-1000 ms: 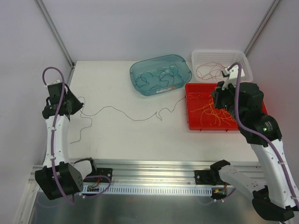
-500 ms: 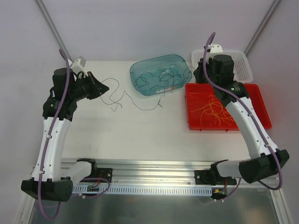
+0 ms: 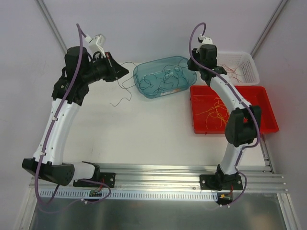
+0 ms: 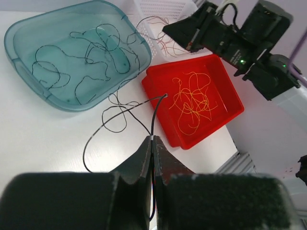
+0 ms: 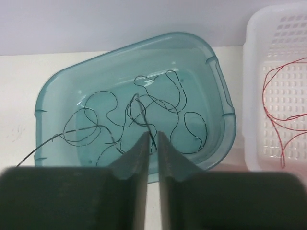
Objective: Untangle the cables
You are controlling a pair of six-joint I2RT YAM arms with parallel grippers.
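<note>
A small pale label is showing on the near wall of the teal tub, but its print is too small to read; no other writing is showing.

The teal tub is sitting at the back of the tabletop and is holding a loose heap of dark green-black cables, curled over one another across its floor. Just to its right, the red tray is holding a tangle of yellow-orange cables, bunched towards its middle and left. Behind the tray, the white basket is holding a few red-brown cables, lying in wide loops on its perforated floor.

The left end effector is hanging above the tabletop left of the tub, its fingers clenched together on a loose dark cable. That strand is rising from the fingertips, looping over the tabletop beside the tub's near corner, and running on towards the tub.

The right end effector is hovering over the tub's right end, pointing only slightly downward. Its fingers are standing nearly together with only a thin slit between them, and a dark strand from the heap is running into that slit. Whether the fingers are actually pinching it I cannot tell.
</note>
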